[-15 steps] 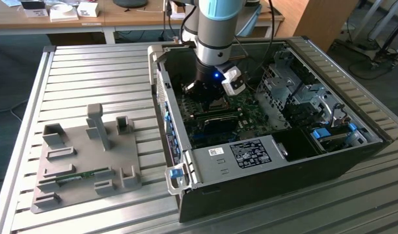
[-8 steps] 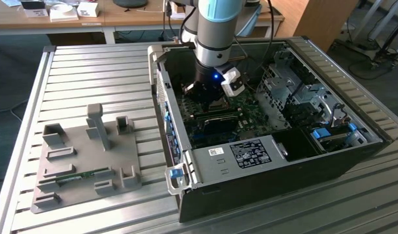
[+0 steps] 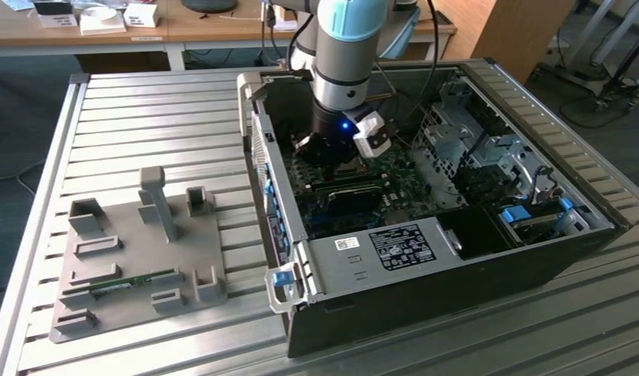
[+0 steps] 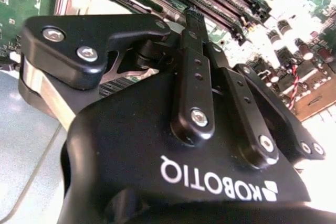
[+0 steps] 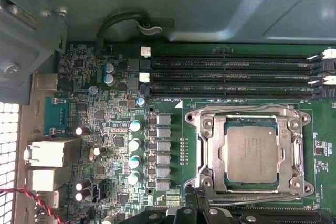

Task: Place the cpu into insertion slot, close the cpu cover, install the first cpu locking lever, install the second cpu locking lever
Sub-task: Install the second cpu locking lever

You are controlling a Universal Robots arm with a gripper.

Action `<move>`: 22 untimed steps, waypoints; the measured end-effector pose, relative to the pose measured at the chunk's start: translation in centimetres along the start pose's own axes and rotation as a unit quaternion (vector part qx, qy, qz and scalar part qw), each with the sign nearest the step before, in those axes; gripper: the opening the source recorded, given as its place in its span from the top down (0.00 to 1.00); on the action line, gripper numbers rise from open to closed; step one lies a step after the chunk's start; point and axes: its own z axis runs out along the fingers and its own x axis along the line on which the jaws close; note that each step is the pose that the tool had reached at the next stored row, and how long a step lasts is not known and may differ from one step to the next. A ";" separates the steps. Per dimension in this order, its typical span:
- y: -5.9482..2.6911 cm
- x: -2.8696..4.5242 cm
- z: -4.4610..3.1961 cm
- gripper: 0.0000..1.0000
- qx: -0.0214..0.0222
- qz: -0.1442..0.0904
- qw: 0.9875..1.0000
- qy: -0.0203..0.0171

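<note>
Ribbed grey metal tabletop (image 3: 142, 117) carries the open black computer case (image 3: 456, 258), and desks are seen behind it. Inside the case the black gripper (image 3: 335, 153) of the arm is lowered close over the green motherboard (image 5: 121, 124). The small square cpu with a silver-grey metal top (image 5: 251, 154) is seated already in the square dark insertion slot with a metal rim (image 5: 251, 182). The thin silvery metal cpu cover (image 5: 210, 153) is laid down around it, so the chip is framed by its window. The socket lies directly under and just ahead of the gripper's fingertips. The fingers are closed together. Nothing is seen to be held.
</note>
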 end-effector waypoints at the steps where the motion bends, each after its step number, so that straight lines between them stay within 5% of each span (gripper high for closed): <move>1: 0.00 0.01 0.03 0.90 -0.002 0.000 1.000 0.000; 7: 0.00 0.05 0.11 0.90 -0.013 0.001 1.000 0.000; 22: -0.02 0.45 0.37 0.90 -0.014 0.001 1.000 -0.001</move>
